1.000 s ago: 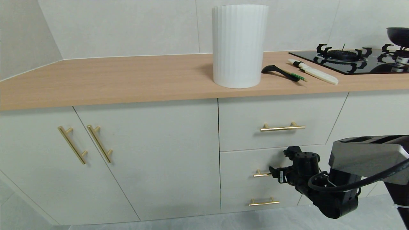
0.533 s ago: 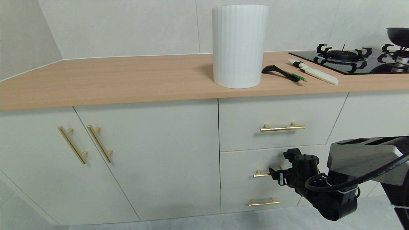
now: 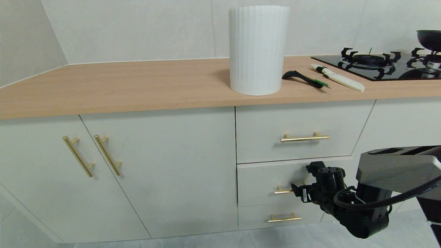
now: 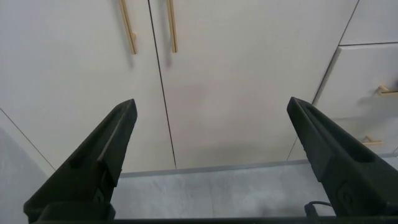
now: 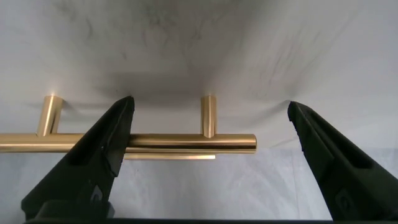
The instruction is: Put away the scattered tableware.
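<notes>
On the wooden counter lie a black spoon, a green-patterned stick and a white knife, just right of a tall white ribbed container. My right gripper is low at the middle drawer's gold handle. In the right wrist view the right gripper is open, with the end of the handle lying between its fingers. My left gripper is open and empty, facing the cabinet doors near the floor.
A black gas hob with a dark pan takes up the counter's right end. Below are a top drawer, a bottom drawer handle and two cabinet doors with gold handles. The counter left of the container is bare.
The right gripper has shifted slightly down and toward me at the handle. The middle drawer front seems to have come out a little, with a thin gap at its top edge.
</notes>
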`<state>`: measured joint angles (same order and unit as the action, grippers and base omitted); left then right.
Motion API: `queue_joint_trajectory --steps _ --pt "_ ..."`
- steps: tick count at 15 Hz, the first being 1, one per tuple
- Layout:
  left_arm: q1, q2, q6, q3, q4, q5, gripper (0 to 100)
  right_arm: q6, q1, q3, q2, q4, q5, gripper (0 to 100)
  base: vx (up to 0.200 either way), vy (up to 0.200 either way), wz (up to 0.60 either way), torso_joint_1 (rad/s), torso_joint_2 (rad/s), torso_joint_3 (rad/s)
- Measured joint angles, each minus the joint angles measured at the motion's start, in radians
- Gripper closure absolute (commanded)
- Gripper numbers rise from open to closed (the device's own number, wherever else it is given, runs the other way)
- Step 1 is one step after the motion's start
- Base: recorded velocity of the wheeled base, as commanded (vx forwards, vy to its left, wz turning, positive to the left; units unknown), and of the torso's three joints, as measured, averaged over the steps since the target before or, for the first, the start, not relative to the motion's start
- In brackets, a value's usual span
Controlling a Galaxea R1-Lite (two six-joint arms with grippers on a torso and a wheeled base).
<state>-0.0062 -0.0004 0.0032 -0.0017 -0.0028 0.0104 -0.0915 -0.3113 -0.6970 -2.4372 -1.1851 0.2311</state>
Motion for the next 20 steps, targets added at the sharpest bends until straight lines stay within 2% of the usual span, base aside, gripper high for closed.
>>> queue_joint_trajectory --steps 5,10,12,14,20 --pt "0.0 0.0 0.0 0.0 0.0 0.0 0 0.002 0.0 0.049 0.071 0.122 -0.035 0 0.0 0.0 0.0 0.0 0.0 0.0" --pt "0.0 0.0 0.0 0.001 0.0 0.0 0 0.012 0.001 0.109 0.315 0.441 -0.196 0 0.0 0.0 0.0 0.0 0.0 0.0" --pt "0.0 0.0 0.0 0.001 0.0 0.0 0 0.01 0.0 0.115 0.424 0.518 -0.231 0 0.0 0.0 0.0 0.0 0.0 0.0" --pt "0.0 0.0 0.0 0.001 0.0 0.0 0 0.008 -0.008 0.116 0.511 0.516 -0.233 0 0.0 0.0 0.0 0.0 0.0 0.0" --pt "0.0 0.0 0.0 0.0 0.0 0.0 0 0.003 -0.023 0.14 0.534 0.246 -0.194 0 0.0 0.0 0.0 0.0 0.0 0.0"
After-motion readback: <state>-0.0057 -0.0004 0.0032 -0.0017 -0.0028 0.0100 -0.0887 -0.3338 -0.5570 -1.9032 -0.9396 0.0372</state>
